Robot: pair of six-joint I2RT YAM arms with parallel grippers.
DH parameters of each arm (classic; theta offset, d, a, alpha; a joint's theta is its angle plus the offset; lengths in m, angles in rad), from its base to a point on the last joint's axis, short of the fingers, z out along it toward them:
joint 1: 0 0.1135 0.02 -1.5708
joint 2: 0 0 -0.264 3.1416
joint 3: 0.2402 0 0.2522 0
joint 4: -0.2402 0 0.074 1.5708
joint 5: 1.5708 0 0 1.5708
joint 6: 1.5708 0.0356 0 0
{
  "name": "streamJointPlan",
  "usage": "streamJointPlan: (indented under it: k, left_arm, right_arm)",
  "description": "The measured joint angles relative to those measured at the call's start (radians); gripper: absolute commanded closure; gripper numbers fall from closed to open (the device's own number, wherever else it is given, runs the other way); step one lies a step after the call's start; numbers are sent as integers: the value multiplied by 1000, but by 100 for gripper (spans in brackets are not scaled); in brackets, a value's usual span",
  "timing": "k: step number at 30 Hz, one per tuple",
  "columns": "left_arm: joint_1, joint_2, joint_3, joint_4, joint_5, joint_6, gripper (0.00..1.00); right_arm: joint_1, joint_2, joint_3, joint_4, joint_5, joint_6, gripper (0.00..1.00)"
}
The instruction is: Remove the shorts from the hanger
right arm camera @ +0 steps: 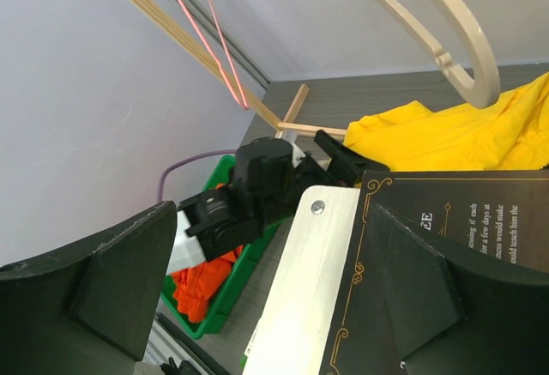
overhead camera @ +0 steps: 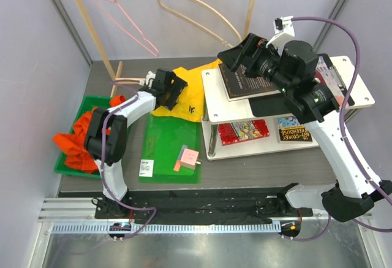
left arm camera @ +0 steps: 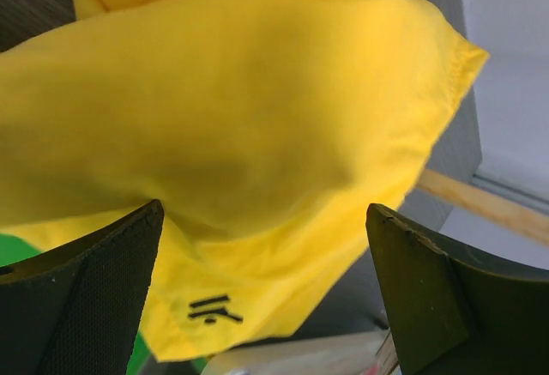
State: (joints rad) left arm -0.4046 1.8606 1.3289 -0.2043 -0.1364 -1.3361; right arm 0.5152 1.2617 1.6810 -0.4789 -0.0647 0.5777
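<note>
on the dark table [overhead camera: 257, 171], yellow shorts [overhead camera: 191, 98] lie near wide-open left jaws.

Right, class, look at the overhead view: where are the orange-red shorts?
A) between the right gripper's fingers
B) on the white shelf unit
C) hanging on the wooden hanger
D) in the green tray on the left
D: the orange-red shorts lie bunched in the green tray on the left side, and the wooden hanger hangs bare.
</note>
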Motion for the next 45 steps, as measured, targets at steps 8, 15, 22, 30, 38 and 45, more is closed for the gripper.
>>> streamJointPlan:
  k: [8, 15, 22, 30, 38, 45]
  left_arm:
    - [-6, 156, 139, -118, -63, -146, 1]
    - [-15, 180, 146, -136, -116, -204, 48]
    - [-14, 167, 74, -23, -151, -163, 100]
    - [-12, -45, -88, 68, -198, -11, 100]
    - [-11, -412, -188, 95, -256, 168, 100]
    - [6, -746, -304, -39, -347, 249, 100]
  right_arm:
    - [0, -85, -49, 16, 3, -2, 4]
    - [0, -118, -80, 39, 6, -9, 4]
    - [0, -121, -94, 37, 6, -16, 4]
    - [0, -132, -98, 40, -1, -23, 4]
    - [0, -132, -111, 44, -5, -23, 4]
    - [0, -144, -116, 46, -8, -23, 4]
